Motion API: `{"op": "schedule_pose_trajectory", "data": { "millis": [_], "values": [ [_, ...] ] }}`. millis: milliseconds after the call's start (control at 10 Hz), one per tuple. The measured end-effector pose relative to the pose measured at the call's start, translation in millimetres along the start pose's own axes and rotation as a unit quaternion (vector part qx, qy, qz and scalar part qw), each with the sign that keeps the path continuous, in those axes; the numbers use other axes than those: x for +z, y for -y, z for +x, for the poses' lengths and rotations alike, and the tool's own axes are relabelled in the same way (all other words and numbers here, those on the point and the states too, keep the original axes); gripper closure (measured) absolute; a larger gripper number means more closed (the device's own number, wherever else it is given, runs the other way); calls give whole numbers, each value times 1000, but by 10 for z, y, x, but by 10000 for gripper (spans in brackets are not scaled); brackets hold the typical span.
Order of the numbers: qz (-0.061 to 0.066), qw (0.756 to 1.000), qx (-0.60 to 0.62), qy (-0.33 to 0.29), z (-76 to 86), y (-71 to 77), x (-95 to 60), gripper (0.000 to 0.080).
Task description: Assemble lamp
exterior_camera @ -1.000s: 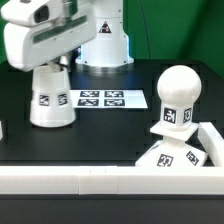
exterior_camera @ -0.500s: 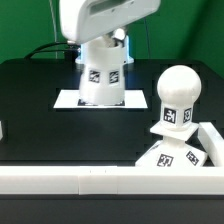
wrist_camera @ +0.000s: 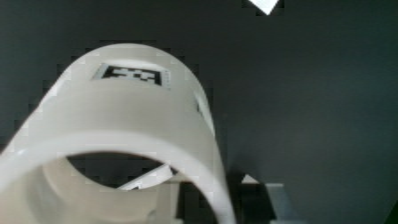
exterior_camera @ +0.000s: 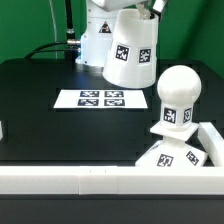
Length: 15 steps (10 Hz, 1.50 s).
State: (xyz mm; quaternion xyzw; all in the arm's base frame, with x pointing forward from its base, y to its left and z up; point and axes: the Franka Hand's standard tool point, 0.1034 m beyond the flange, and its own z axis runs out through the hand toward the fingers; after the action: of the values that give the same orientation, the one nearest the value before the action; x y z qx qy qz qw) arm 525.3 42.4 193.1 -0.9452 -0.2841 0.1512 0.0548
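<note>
While the bulb [exterior_camera: 176, 97] is already being carried by the base [exterior_camera: 172, 152] by the front rail, the shade [exterior_camera: 133, 50] is being held tilted in the air above the marker board [exterior_camera: 101, 99], gripped in the gripper [wrist_camera: 199, 190]; only the capping is being awaited.

Shade position: the matte white tapered plastic shade [exterior_camera: 132, 50] has risen off the black table, from the exterior view's left toward the right.
Shade tilt: now slanted.
Marker board [exterior_camera: 101, 99]: uncovered again.
</note>
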Motion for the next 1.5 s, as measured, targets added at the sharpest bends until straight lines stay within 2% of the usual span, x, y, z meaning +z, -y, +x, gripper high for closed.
{"op": "schedule_pose_trajectory", "data": {
  "millis": [300, 400, 500, 700, 1000, 1200, 1400, 1500],
  "values": [
    [1, 1000, -2, 1, -6, 2, 5, 755],
    [10, 1000, -6, 1, -31, 37, -35, 755],
    [19, 1000, 1, 0, 5, 135, -192, 755],
    [14, 1000, -5, -12, 162, 165, -495, 755],
    [6, 999, -20, -30, 501, 129, -715, 755],
    [10, 999, -18, -29, 664, 52, -722, 755],
    [13, 999, -18, -29, 880, 42, -593, 755],
    [9, 999, -18, -37, 955, 30, -521, 755]
  ]
}}
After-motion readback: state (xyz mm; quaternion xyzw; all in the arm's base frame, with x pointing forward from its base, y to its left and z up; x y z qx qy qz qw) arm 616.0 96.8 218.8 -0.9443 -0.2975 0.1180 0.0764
